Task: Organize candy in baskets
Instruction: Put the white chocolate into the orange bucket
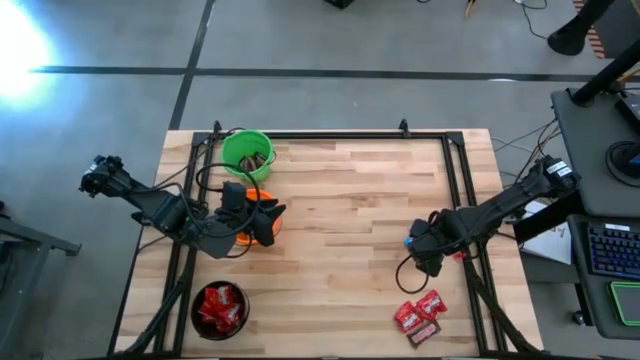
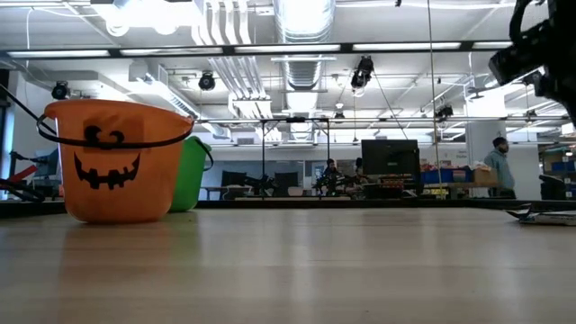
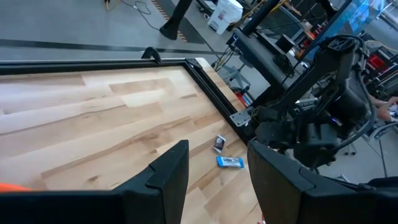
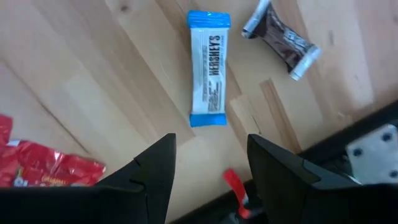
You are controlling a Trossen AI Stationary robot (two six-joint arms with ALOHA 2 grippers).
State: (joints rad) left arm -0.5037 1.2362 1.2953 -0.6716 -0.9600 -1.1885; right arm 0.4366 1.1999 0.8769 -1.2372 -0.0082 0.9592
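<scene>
candy [image 4: 209,68], blue-and-white wrapper, lying flat

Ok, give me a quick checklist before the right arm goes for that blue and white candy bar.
1. Right gripper jaws open and empty: ok.
2. Blue-and-white candy lying flat, ahead of the jaws: ok.
3. Dark brown candy apart from it, no overlap: ok.
4. Red candies clear of the target: ok.
5. Left gripper away, over the orange basket: ok.
6. Which basket takes blue-and-white candy: cannot tell.
</scene>
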